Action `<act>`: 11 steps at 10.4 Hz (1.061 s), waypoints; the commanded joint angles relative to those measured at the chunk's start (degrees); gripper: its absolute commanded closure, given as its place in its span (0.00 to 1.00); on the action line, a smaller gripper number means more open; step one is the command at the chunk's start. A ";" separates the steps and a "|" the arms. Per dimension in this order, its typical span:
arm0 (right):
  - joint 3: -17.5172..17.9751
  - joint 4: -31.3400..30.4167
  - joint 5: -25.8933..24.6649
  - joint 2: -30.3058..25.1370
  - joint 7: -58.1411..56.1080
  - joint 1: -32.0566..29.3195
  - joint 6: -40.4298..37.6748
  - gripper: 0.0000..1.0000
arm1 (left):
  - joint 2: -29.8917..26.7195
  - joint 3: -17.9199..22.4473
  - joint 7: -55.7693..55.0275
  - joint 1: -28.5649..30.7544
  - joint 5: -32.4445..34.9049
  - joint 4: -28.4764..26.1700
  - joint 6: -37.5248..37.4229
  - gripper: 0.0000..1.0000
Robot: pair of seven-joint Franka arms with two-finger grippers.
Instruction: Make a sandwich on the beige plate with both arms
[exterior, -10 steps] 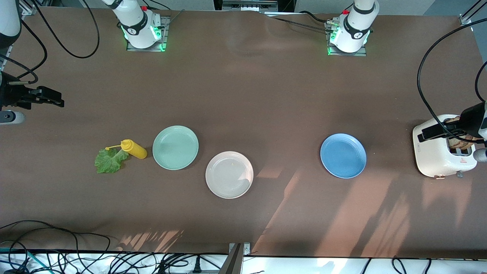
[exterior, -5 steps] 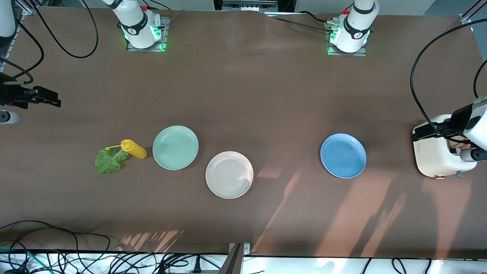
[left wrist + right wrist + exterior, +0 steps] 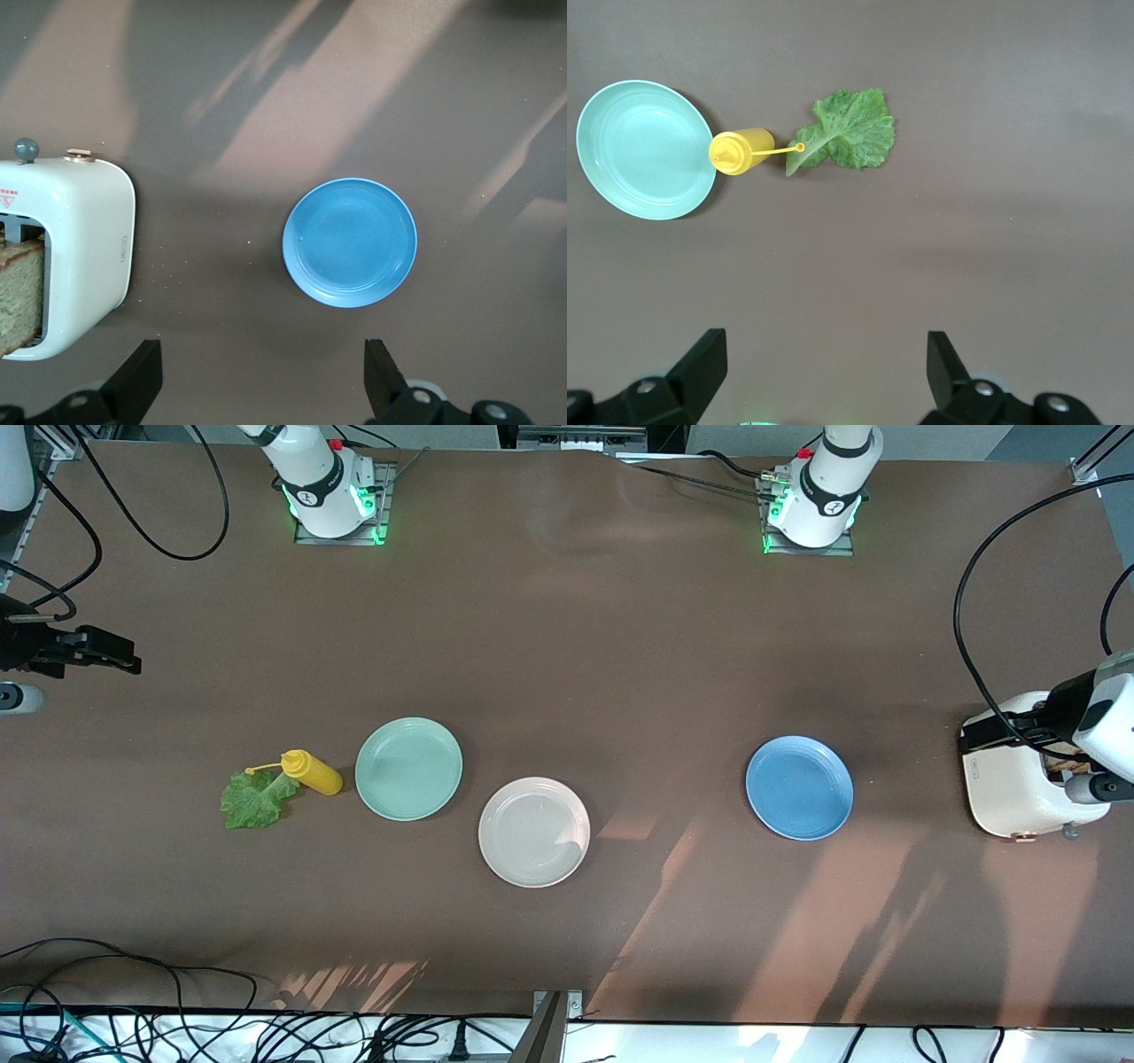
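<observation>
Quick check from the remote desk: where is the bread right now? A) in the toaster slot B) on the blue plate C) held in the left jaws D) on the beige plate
A: the bread sits in the toaster; the beige plate and blue plate are bare.

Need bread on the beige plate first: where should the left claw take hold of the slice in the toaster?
Likely by the brown bread slice's top edge, coming straight down from above: it stands upright in the white toaster's slot, so only that edge is free. The open left claw hangs over the table beside it.
</observation>
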 commanded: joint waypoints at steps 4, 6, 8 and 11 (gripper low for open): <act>0.39 1.21 0.63 0.33 0.72 -0.38 -1.17 0.00 | -0.25 0.14 0.45 0.29 2.46 0.06 0.31 0.00; 0.39 1.13 0.63 0.33 0.72 -0.38 -1.17 0.00 | -0.25 -0.03 0.36 -0.24 2.45 -0.30 0.31 0.00; 0.39 1.13 0.63 0.33 0.72 -0.38 -1.17 0.00 | 0.27 -0.03 0.54 -0.15 2.54 -0.30 0.31 0.00; 0.31 1.13 0.63 0.33 0.64 -0.38 -1.17 0.00 | 0.19 -0.03 0.63 0.72 2.20 0.06 0.31 0.00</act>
